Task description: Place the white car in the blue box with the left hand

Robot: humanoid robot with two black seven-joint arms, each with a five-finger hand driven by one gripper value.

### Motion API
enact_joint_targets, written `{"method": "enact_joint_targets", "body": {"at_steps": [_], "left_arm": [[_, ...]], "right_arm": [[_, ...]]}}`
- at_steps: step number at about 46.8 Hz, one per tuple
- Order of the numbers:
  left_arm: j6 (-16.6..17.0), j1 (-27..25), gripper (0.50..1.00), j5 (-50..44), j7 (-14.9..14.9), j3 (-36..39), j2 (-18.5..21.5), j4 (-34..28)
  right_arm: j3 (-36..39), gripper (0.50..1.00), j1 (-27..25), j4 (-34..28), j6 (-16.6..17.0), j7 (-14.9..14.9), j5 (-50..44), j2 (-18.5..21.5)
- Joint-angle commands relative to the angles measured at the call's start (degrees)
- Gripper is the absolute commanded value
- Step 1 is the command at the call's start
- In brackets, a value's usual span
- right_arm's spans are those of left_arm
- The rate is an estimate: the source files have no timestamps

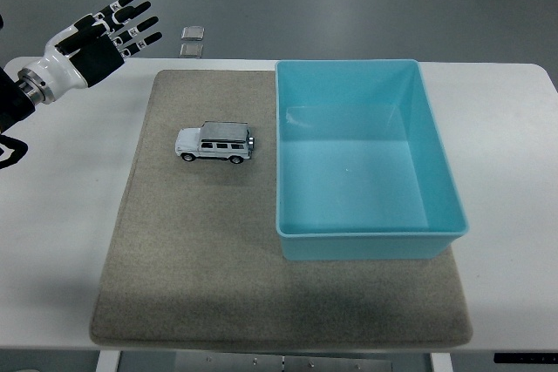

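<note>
Across the whole lower view runs one white table (pixel 514 180), the largest thing here, its near edge at six o'clock. On it lies one grey mat (pixel 192 259), covering most of the middle and reaching from about eleven o'clock down to the near edge. One blue box (pixel 436 163) sits on the mat's right part, from the centre out toward three o'clock; it is open-topped, with nothing visible inside, and its long sides run from the far edge toward the near one.

One black arm comes in from the left edge at about ten o'clock, ending in the left hand (pixel 96 41). That hand hovers above the table's far left corner, its fingers (pixel 131 16) spread wide and straight, pointing toward two o'clock, holding nothing. It is well apart from the car.

One white car (pixel 214 143) stands upright on its wheels on the mat, a little left of centre toward ten o'clock, just beside the box's left wall yet not touching it. Its long axis runs nearly left to right, along the nine-to-three line. The bonnet end points to nine o'clock, away from the box, and the back, with a dark spare wheel, faces the box.

Beyond the table, on the floor at about eleven o'clock, two small square grey plates (pixel 192 41) lie one just behind the other.
</note>
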Motion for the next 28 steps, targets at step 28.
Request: {"method": "enact_joint_targets", "body": {"at_steps": [28], "left_arm": [[-0.8, -0.3, 1.000, 7.2, -2.1, 2.9, 0.1, 0.0]], "right_arm": [[0.0, 0.936, 0.0, 0.0, 0.0, 0.0, 0.0, 0.0]]}}
